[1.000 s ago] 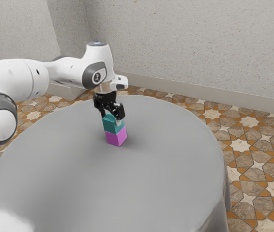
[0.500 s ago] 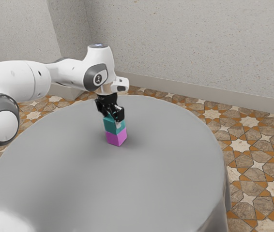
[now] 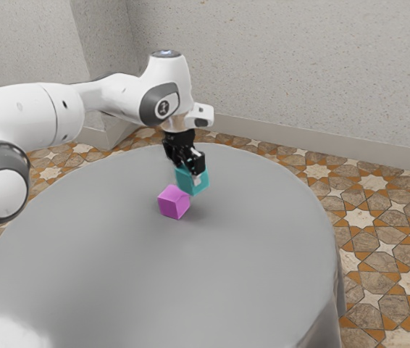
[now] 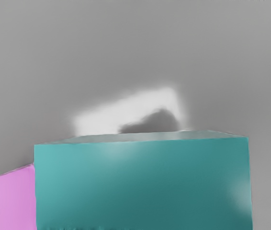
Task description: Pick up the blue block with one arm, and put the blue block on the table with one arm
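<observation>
"Speckled pale wall (image 3: pixel 277 58) at the back, with a plain skirting board (image 3: pixel 321 140) along its foot. What's below it?"

"Floor tiles (image 3: pixel 379 239), patterned with cream stars among brown and orange pieces. On that floor stands a big round table (image 3: pixel 118 268), smooth and grey. From the wrist you also catch a bright patch (image 4: pixel 111 115) on the tabletop, with a dark shape in it."

"And the arm (image 3: pixel 17 116)?"

"White with grey joints, reaching in from the exterior view's left, out over the table. Its black gripper (image 3: pixel 189 174) points down at a slant."

"Fingers wide or narrow?"

"Closed about the blue block (image 3: pixel 202 185) (more teal than blue, if you ask me), one finger's pale tip against the side facing us."

"So where is the block exactly?"

"Up in the air above the table, a bit tilted, near the pink block (image 3: pixel 174 203) and higher than it, over towards the exterior view's right. The pink one sits on the tabletop. In the wrist view the teal one looms large, partly covering its neighbour."

"Any writing?"

"One small dark mark (image 3: pixel 163 109) on a pale disc at the arm's wrist joint, too small to read."
</observation>
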